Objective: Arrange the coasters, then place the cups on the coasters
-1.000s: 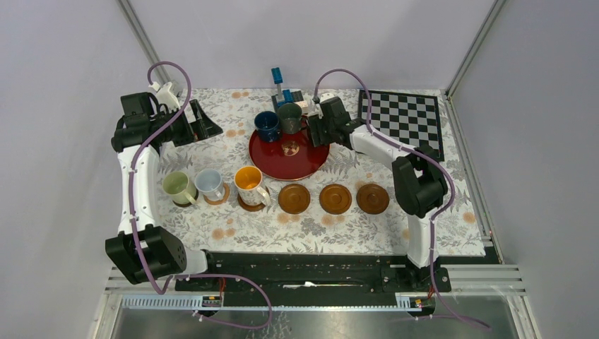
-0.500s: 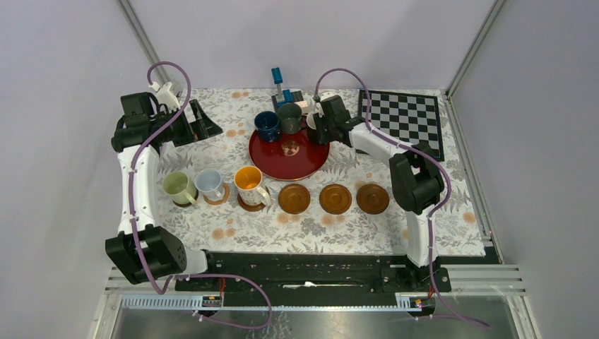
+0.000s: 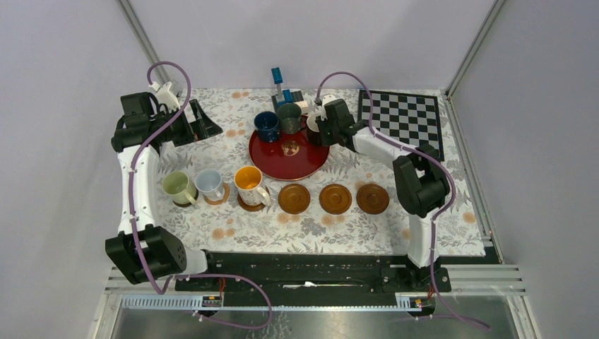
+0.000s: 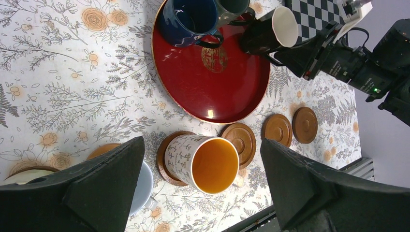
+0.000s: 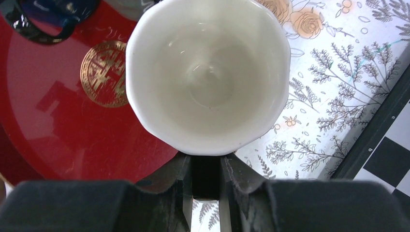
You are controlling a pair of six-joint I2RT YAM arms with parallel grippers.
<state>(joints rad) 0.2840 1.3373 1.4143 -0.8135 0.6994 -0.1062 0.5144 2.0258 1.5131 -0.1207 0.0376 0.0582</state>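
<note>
While right hand [image 5: 207, 166] clamps black cup [image 5: 208, 72] by its handle at tray [image 4: 193, 92] edge | left hand [image 4: 200, 142] wide open, empty | blue cup [image 4: 188, 19], grey-green cup [image 4: 232, 6] on tray | green cup [image 3: 176, 187], pale-blue cup [image 3: 209, 183], patterned cup [image 3: 249, 183] each on a coaster | three bare coasters [image 3: 335, 198] in a row just right of them on worktop [image 3: 233, 233]

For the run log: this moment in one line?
right gripper: shut on black cream-lined ceramic cup, at rim of round red tray | left gripper: open, empty | brown wooden coasters: three bare
</note>
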